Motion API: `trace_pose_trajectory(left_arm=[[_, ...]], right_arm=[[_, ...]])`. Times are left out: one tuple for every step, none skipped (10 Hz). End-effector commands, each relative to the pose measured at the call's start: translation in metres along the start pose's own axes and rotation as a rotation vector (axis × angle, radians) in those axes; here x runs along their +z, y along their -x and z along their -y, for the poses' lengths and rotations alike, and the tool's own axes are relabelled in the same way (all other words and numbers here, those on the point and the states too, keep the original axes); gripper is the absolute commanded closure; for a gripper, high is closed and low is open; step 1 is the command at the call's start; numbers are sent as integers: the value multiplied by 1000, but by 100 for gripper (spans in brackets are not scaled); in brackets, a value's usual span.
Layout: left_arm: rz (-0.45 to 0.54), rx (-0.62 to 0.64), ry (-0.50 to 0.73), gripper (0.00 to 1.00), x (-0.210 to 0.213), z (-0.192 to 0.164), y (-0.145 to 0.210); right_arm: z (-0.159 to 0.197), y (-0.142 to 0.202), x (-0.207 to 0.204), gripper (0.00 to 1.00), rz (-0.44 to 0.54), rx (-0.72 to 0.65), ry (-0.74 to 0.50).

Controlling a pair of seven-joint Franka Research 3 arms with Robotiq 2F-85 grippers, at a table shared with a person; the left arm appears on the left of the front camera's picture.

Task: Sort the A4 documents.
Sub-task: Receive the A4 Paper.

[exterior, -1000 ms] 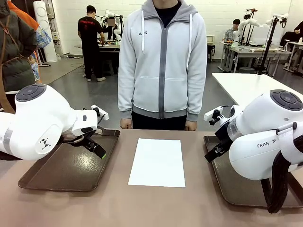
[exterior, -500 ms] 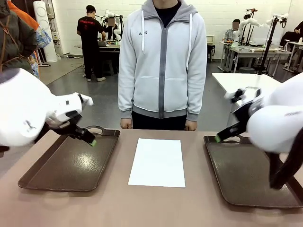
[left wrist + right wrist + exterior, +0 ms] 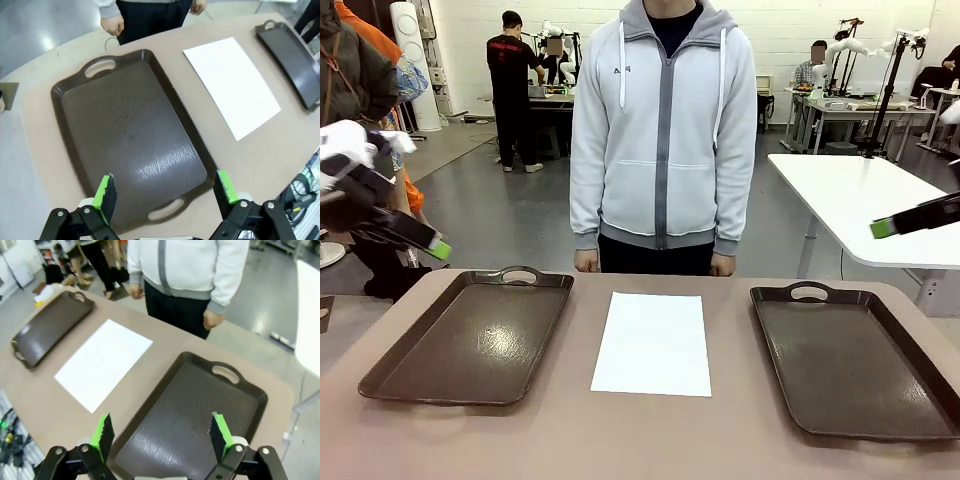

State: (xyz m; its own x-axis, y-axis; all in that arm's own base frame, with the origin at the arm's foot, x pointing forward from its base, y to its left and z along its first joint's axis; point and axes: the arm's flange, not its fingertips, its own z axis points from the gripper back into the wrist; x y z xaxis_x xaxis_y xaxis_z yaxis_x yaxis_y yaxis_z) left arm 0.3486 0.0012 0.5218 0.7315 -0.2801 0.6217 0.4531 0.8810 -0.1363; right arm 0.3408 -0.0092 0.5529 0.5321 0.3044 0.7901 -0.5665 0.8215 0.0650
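Observation:
A white A4 document lies flat on the brown table between two dark brown handled trays, just in front of the standing person. My left gripper hangs high at the left edge, above and left of the left tray. In the left wrist view it is open over that tray, with the sheet to the right. My right gripper is raised at the right edge. In the right wrist view it is open and empty above the right tray, the sheet to its left.
Both trays hold nothing; the right tray sits close to the table's right side. The person's hands hang at the far table edge, behind the sheet. A white table stands behind on the right.
Both arms have lifted up and swung outward, from low over the trays' inner ends to the picture's side edges. The sheet and the trays have not moved.

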Motion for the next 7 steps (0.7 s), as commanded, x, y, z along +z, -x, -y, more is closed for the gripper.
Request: trace_pose_trajectory(left_arm=[[35,14,95,0,13,-1,59],[45,13,118,0,19,-3,65],[71,-4,160,0,24,-2,68],[99,-14,185,0,28,-2,73],[102,-2,187,0,27,-2,76],[102,3,187,0,22,11,75],[102,6,187,0,22,11,77]], right_arm=[[-25,74,19,0,65,9,-113],[-22,77,25,0,74,2,-132],[-22,78,27,0,78,8,-156],[-23,78,25,0,59,6,-175],[-24,76,23,0,50,10,-187],[-24,72,21,0,44,17,-193],[-24,70,19,0,36,21,-193]])
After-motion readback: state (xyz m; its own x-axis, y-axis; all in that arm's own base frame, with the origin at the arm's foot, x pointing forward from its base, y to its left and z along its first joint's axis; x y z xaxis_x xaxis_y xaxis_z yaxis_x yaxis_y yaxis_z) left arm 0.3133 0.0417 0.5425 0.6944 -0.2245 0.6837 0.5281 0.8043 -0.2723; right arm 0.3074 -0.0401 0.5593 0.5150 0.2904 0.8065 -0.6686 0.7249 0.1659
